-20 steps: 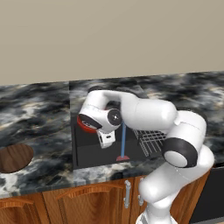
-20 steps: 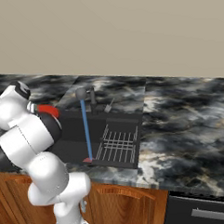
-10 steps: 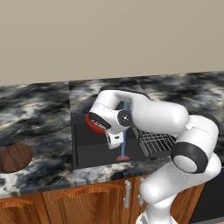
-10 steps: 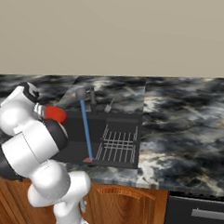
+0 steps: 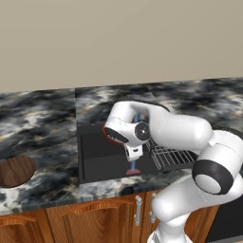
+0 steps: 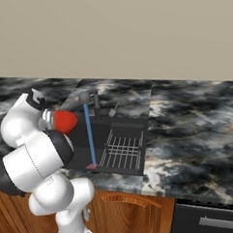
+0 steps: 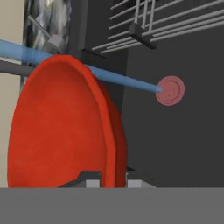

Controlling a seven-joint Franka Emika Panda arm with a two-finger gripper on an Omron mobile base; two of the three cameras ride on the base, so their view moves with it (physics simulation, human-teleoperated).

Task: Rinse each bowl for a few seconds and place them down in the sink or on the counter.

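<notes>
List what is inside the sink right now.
Inside the sink: a wire rack on one side, a blue stream of water falling onto a reddish drain, and the red bowl held above the basin by the gripper. The arm covers part of the basin floor.

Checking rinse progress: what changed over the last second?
The end effector, shut on the red bowl, carried it rightward over the sink toward the blue water stream. The grip stayed; the stream, rack and wooden bowl on the counter are unmoved.
</notes>
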